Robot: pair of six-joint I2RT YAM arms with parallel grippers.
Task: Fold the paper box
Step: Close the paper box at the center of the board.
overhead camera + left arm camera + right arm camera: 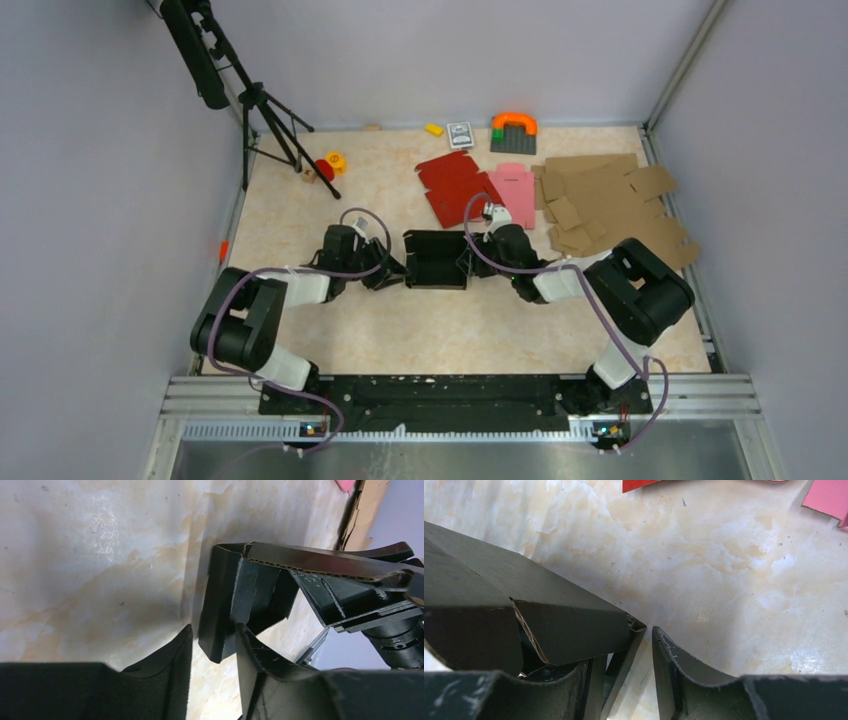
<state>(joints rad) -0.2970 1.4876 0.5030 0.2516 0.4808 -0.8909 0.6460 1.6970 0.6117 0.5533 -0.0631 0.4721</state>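
Top view: paper box [435, 260], partly folded with walls raised, sits mid-table [400, 340] between my left gripper [393, 272] and right gripper [474, 258]. Red blank [455, 185] lies behind it, apart.
Left wrist: my fingers [165, 680] straddle box wall. Sliver of table shows beside it; clamp unconfirmed.
Right wrist: box wall between fingers [684, 680], gap on one side. Cannot tell whether gripped.

Top camera looks steeply down from behind; both wrist cameras, very close, seemingly share the paper box [216, 611].
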